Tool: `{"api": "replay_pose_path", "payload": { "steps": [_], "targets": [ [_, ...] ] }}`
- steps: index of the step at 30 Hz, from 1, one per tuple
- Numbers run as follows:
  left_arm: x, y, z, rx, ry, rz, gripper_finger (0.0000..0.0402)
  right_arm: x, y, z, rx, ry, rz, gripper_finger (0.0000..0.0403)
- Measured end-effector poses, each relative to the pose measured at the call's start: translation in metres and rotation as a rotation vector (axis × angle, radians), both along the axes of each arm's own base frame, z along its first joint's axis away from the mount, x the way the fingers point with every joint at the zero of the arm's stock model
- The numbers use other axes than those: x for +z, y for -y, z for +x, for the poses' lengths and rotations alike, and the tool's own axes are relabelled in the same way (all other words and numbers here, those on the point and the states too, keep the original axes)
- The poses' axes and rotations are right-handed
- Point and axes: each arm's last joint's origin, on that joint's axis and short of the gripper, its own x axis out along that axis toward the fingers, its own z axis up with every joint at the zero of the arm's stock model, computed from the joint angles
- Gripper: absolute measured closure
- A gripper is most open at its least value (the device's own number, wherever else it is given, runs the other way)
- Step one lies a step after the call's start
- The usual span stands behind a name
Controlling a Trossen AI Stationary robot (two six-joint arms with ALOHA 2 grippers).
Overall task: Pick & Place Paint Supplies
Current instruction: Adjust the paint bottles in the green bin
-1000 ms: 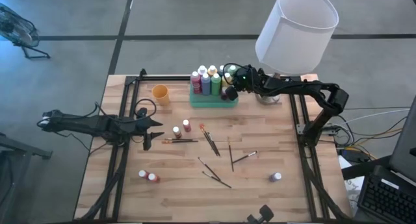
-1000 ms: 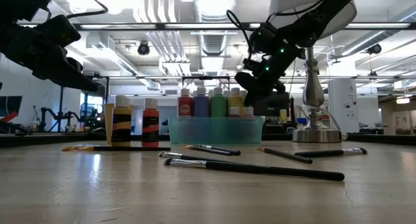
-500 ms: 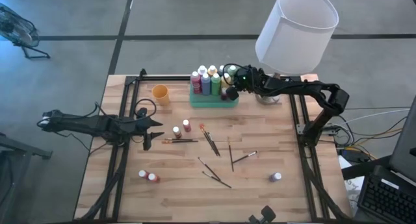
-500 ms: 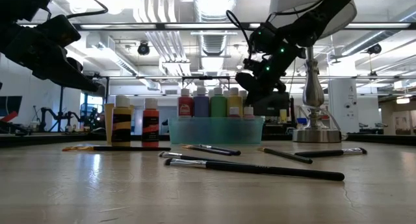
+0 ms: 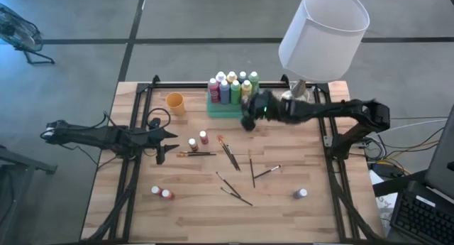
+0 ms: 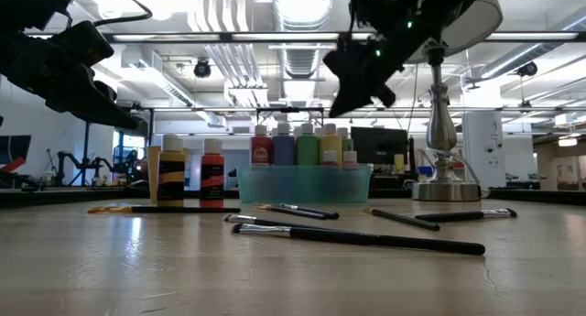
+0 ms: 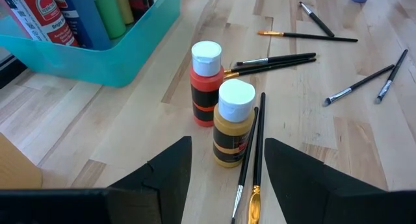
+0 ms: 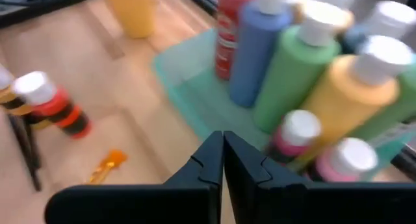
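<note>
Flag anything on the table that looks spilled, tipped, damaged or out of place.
Nothing looks spilled, tipped or damaged. The loose bottles stand upright with caps on, as do those in the green tray. The only untidiness is the paintbrushes, scattered at odd angles across the middle of the table.

Green tray (image 5: 233, 110) packed with upright bottles; bare table in front of it up to two standing bottles (image 5: 198, 140) and scattered brushes (image 5: 237, 163). Lamp (image 5: 323, 33) crowds the tray's right end; orange cup (image 5: 175, 102) stands left of it.
</note>
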Motion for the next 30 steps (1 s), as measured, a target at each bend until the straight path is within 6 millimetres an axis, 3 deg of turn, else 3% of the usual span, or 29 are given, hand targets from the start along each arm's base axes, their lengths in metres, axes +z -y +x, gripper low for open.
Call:
{"api": "replay_pose_path", "payload": {
  "steps": [3,7,13,17,23,30],
  "targets": [
    [0.000,0.000,0.000,0.000,0.000,0.000,0.0202,-0.005,-0.023,0.011,-0.006,0.000,-0.063,0.0395],
    [0.000,0.000,0.000,0.000,0.000,0.000,0.0202,-0.018,-0.031,0.028,-0.051,0.050,-0.124,0.0395],
    [0.000,0.000,0.000,0.000,0.000,0.000,0.0202,-0.055,-0.015,0.043,-0.111,0.030,-0.090,0.0395],
    [0.000,0.000,0.000,0.000,0.000,0.000,0.0202,-0.069,-0.004,0.048,-0.157,0.040,-0.103,0.0395],
    [0.000,0.000,0.000,0.000,0.000,0.000,0.0202,-0.084,0.006,0.050,-0.196,0.029,-0.092,0.0395],
    [0.000,0.000,0.000,0.000,0.000,0.000,0.0202,-0.084,0.012,0.048,-0.216,0.028,-0.097,0.0395]
  ]
}}
